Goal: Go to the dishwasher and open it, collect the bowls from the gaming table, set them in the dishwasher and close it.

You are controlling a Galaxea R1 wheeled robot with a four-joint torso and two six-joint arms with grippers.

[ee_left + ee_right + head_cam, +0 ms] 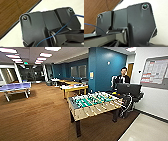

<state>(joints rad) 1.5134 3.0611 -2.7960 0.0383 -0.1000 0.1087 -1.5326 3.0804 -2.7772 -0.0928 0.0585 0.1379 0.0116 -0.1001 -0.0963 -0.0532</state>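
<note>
Driving over pale floor (pixel 37 114) past the near foosball table (pixel 92 105), apparently toward the bowls on the gaming table (pixel 73 87), farther off at centre-left, person (pixel 122 78) at right; state of fingers impossible to tell.

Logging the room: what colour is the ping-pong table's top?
Blue, clearest in the head view: ping-pong table.

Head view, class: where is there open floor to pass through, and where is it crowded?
Open: the brown floor between the ping-pong table and the foosball table. Also the pale floor by the white wall. Crowded: behind the foosball table, where a person and dark equipment stand.
</note>
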